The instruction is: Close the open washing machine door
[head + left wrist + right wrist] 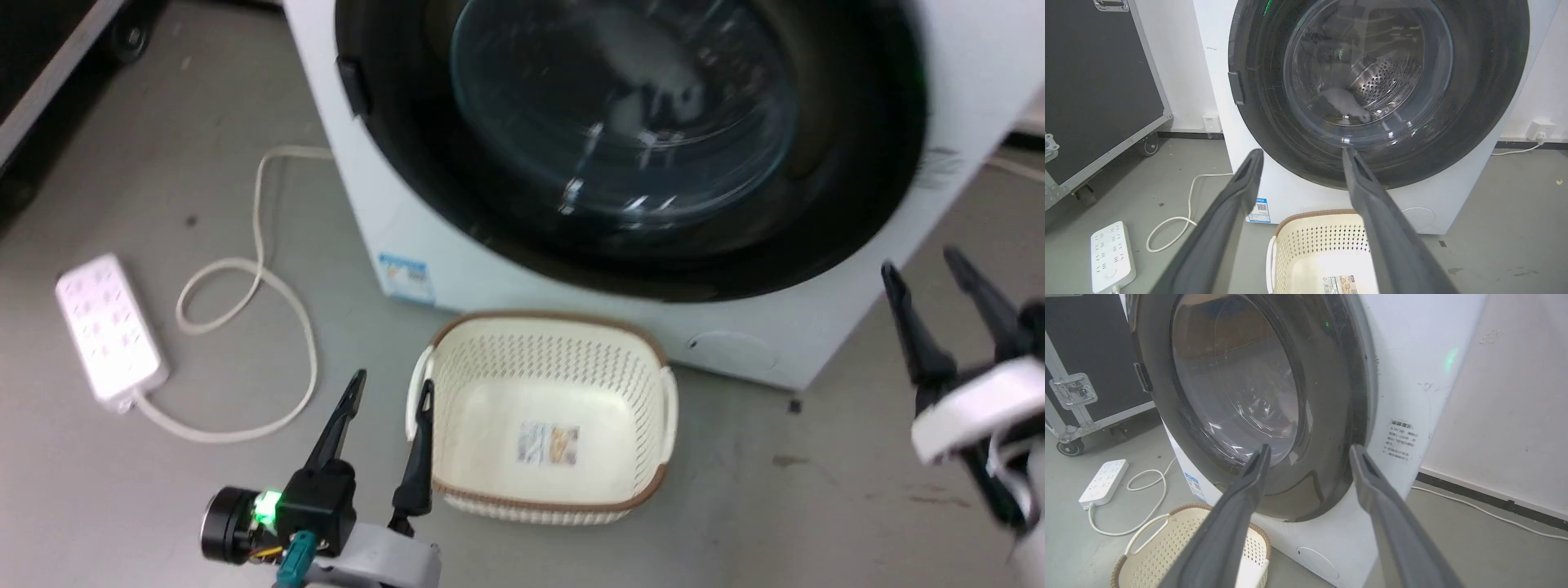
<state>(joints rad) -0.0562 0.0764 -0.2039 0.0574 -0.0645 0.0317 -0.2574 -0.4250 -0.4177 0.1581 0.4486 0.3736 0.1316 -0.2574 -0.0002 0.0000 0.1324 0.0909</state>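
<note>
We hold both arms low before the washing machine (457,269), our left gripper (393,380) off its left side and our right gripper (920,261) off its right corner, each with its two fingers spread and nothing between them. The washing machine door (857,204) lies flush against the machine's front. We count one machine, one door, one cream basket (539,320) just before the machine, and one white power strip (106,327) to its left.
</note>
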